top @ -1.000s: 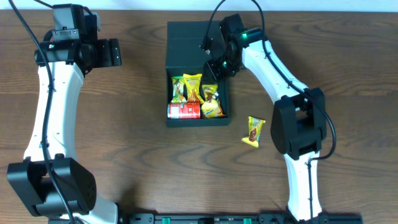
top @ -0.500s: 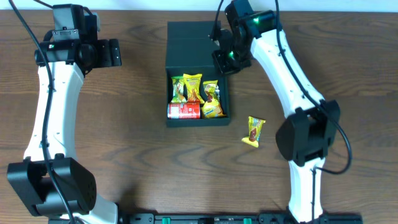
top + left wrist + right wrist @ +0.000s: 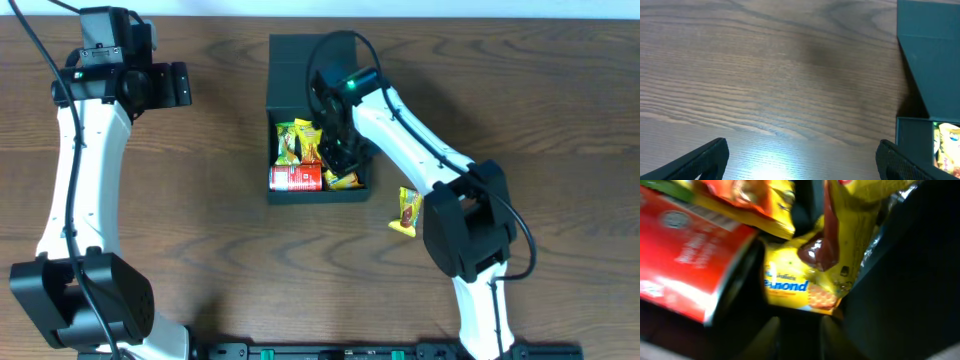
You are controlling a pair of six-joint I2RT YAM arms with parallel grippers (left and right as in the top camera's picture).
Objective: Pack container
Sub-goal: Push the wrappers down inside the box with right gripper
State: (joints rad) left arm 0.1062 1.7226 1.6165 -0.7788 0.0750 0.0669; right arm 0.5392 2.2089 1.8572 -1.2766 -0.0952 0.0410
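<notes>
The dark teal container (image 3: 318,197) stands at the table's middle with its flap lid (image 3: 300,60) folded back. Inside lie a red can (image 3: 295,179), a green packet (image 3: 286,145) and yellow snack packets (image 3: 309,135). My right gripper (image 3: 341,156) reaches down into the box's right side, over the yellow packets. In the right wrist view its fingertips (image 3: 800,340) stand a little apart, just short of a yellow packet (image 3: 795,285), with nothing between them; the red can (image 3: 685,265) is to their left. My left gripper (image 3: 181,85) hovers open over bare table, left of the lid.
One yellow snack packet (image 3: 410,211) lies loose on the wood, right of the container's front corner. The left wrist view shows the wooden table (image 3: 770,75) below the open left gripper (image 3: 802,160), and the container's lid (image 3: 930,60) at the right edge.
My right gripper has swung from the lid's back right edge forward and down into the box, onto the packets. The left arm has not moved.
</notes>
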